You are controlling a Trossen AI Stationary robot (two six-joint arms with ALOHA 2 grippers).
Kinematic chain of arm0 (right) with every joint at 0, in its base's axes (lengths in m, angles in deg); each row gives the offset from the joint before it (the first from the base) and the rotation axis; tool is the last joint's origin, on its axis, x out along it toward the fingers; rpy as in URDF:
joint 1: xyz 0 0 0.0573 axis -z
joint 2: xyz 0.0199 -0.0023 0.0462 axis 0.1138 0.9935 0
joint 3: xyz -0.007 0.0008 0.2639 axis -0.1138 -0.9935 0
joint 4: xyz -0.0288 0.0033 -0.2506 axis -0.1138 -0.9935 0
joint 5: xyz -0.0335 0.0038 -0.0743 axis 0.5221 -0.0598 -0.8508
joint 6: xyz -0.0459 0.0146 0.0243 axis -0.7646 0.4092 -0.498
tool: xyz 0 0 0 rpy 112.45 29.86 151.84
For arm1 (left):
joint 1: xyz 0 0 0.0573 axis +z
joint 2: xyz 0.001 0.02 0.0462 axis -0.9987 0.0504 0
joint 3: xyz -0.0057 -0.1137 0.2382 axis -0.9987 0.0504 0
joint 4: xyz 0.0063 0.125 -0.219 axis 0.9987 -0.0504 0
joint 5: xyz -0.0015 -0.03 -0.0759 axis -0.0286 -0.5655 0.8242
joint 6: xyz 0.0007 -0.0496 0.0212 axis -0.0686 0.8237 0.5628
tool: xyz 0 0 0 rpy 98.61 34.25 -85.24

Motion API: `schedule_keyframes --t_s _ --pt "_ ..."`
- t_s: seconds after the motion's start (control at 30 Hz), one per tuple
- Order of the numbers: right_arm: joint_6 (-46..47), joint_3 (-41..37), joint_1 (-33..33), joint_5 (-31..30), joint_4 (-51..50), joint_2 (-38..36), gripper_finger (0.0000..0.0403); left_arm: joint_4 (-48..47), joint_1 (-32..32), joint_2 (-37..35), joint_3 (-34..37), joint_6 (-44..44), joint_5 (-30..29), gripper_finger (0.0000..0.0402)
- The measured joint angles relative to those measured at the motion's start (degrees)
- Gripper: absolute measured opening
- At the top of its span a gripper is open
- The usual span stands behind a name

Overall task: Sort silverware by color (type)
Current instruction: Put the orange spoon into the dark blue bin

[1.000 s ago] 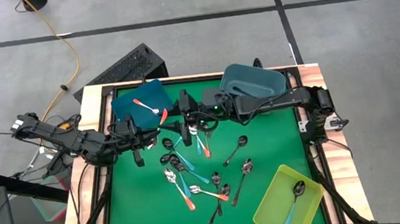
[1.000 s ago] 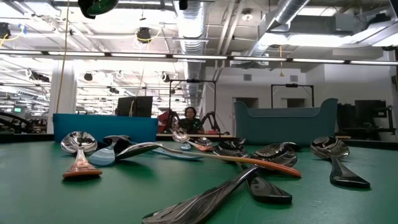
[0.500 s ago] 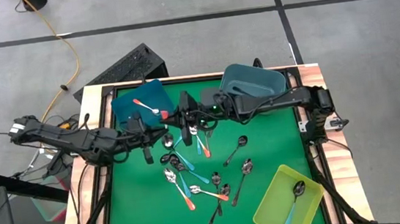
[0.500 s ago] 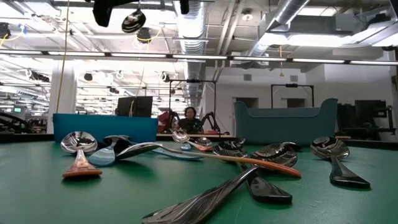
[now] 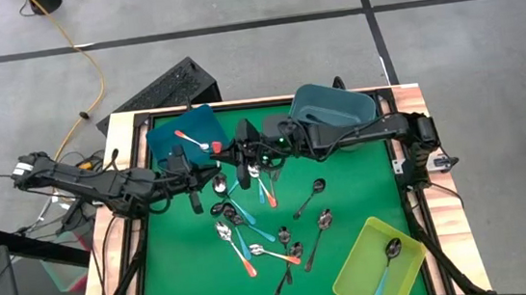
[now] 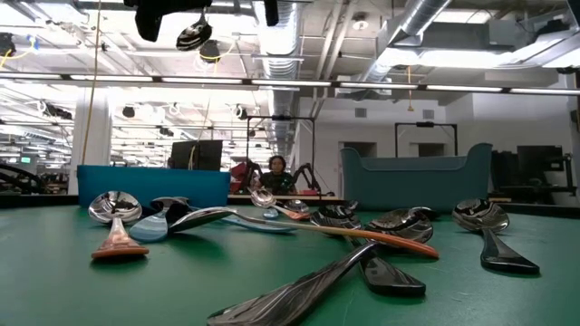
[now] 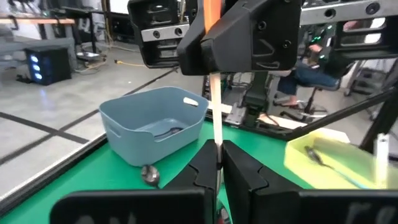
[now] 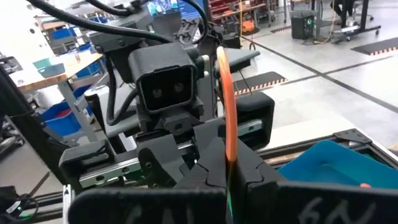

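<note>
Orange spoon [image 8: 227, 106] (upright) pinched by both grippers

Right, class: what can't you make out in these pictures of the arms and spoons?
High view: the orange spoon, gripped by the left gripper and right gripper, is lost among dark fingers.
Low view: the top edge cuts off both grippers.
High view: the right arm covers part of the grey-blue bin; contents unclear.
Also high view: the spoon pile overlaps, too small to count.

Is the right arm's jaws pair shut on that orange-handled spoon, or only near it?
Shut on it. In the right wrist view the right gripper pinches the orange-handled spoon, handle standing upright from between closed jaws.
</note>
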Motion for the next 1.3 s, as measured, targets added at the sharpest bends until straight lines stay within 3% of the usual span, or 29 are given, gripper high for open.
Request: schedule_keyframes --t_s 0.13,0.37,0.47,0.6,0.9,1.07,1.3 --pt "-0.26 -0.22 1.70 -1.40 -1.74 0.11 0.0007 -6.39 -0.13 -1.80 -1.94 0.25 -1.31 0.0034" --pt "0.04 -0.20 5.60 -3.40 -3.53 0.15 0.0007 -22.89 -0.13 -6.74 -7.12 0.82 -12.57 0.0087" --pt "1.23 -0.20 7.54 -4.28 -2.46 0.27 0.0007 -26.10 -0.11 -8.71 -8.82 0.34 -13.03 0.0093" --pt "2.51 -0.13 9.79 -6.96 5.00 3.03 0.0007 -25.86 -0.13 -11.69 -10.87 -1.01 -12.88 0.0092" --pt "11.20 0.42 11.65 -6.87 29.68 15.06 0.0007 -25.61 -0.14 -17.90 -12.70 -1.17 -12.62 0.0090" --pt "14.93 7.26 12.04 -6.97 31.56 23.38 0.0007 -25.73 -0.12 -19.46 -12.72 -1.17 -12.64 0.0090" --pt "15.33 23.38 11.79 -7.07 27.48 35.42 0.0007 -25.92 -0.12 -19.79 -12.72 -1.78 -12.85 0.0090"
